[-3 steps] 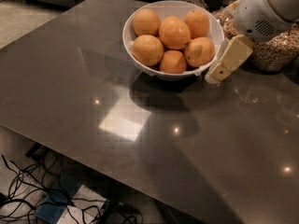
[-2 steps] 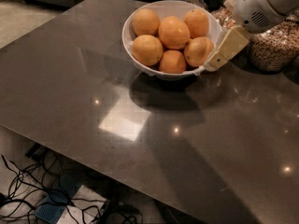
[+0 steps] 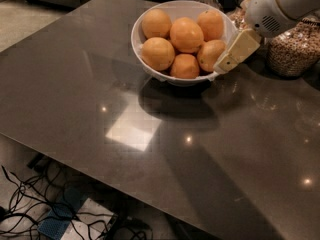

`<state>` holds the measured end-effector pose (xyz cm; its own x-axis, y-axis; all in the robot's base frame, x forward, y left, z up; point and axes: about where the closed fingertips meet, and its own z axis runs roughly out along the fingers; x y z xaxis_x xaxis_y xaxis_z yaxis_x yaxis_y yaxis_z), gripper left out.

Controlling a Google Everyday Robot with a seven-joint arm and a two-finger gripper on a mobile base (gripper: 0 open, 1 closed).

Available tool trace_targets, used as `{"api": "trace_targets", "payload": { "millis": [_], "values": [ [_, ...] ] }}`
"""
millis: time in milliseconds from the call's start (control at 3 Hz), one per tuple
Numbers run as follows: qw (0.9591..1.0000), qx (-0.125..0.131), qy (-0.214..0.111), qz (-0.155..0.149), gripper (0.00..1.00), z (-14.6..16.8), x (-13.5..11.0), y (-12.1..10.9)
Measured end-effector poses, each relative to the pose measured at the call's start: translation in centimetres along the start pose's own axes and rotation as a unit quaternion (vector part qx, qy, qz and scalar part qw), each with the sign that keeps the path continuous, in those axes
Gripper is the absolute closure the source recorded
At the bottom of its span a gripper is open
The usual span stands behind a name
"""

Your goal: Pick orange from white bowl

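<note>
The white bowl point(image 3: 172, 5) stands at the far middle of the dark table point(image 3: 150, 149) and holds several oranges heaped together. The orange point(image 3: 209, 54) at the bowl's right side lies closest to my gripper. My gripper point(image 3: 236, 53) is cream-coloured and reaches down from the upper right. Its tip sits at the bowl's right rim, just beside that orange. The white arm housing point(image 3: 280, 4) is above it. I hold nothing that I can see.
A grain-filled glass jar point(image 3: 293, 49) stands right of the bowl, partly behind my arm. Cabinets line the far side. Cables and a power strip point(image 3: 55, 219) lie on the floor beyond the table's near-left edge.
My gripper has moved a little back along the bowl's right rim, at about the same height, to beside the right-hand orange. The bowl and oranges have not moved.
</note>
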<state>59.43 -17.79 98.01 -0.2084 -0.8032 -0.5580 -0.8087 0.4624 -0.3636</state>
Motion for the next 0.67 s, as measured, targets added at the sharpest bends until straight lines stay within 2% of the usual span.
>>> {"api": "trace_targets", "payload": {
  "millis": [333,667],
  "values": [
    [0.9975,0.033,0.008,0.062,0.0,1.9,1.8,-2.7],
    [0.9929,0.048,0.013,0.108,0.06,3.2,2.9,-4.2]
  ]
}}
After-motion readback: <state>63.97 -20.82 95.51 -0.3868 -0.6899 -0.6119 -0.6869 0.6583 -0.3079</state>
